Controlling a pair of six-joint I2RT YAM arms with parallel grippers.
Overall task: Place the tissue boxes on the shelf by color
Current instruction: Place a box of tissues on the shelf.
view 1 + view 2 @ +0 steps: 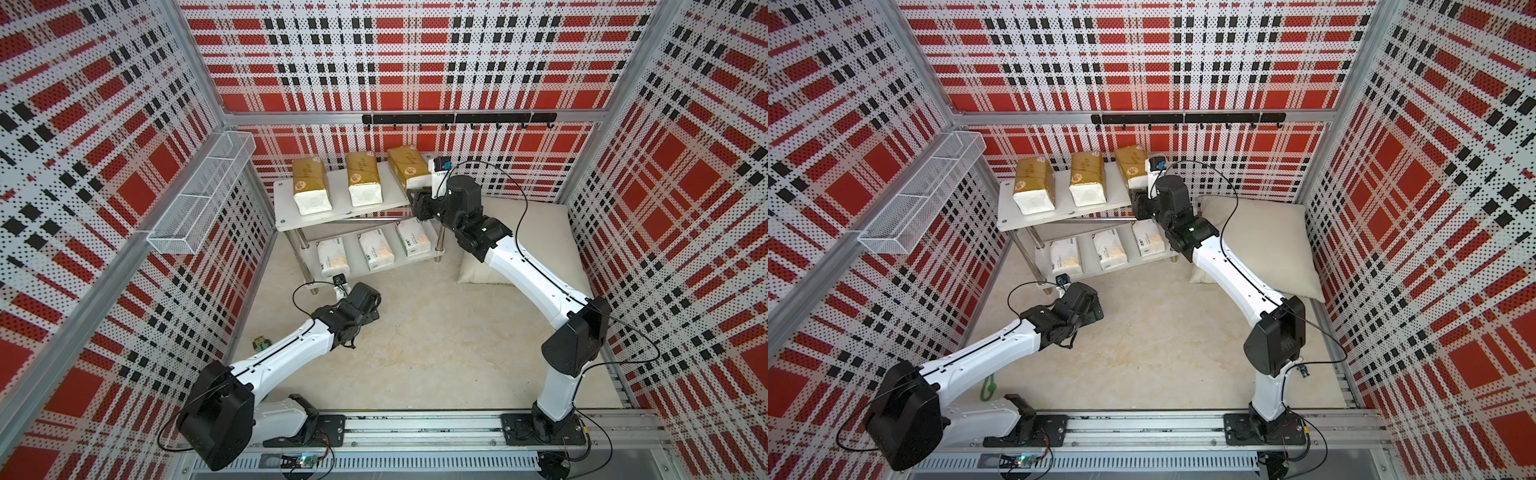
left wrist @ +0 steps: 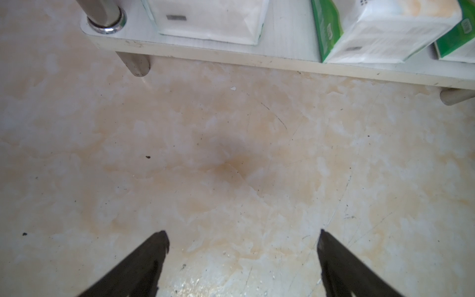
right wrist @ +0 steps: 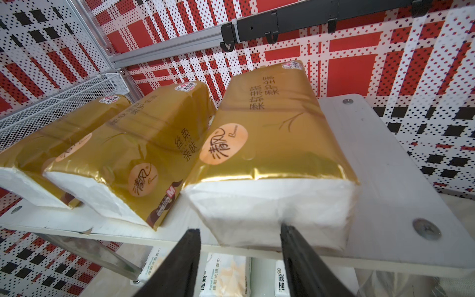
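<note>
The shelf holds three gold tissue boxes on its top board: left, middle and right. Three white ones lie on the lower board. My right gripper is at the near end of the right gold box, which rests skewed on the board. The jaws are part open, with the fingertips just in front of its white end. My left gripper hangs open over bare floor in front of the lower board, with nothing between its fingers.
A cream pillow lies on the floor right of the shelf, under my right arm. A white wire basket hangs on the left wall and a black hook rail on the back wall. A small green object lies beside my left arm.
</note>
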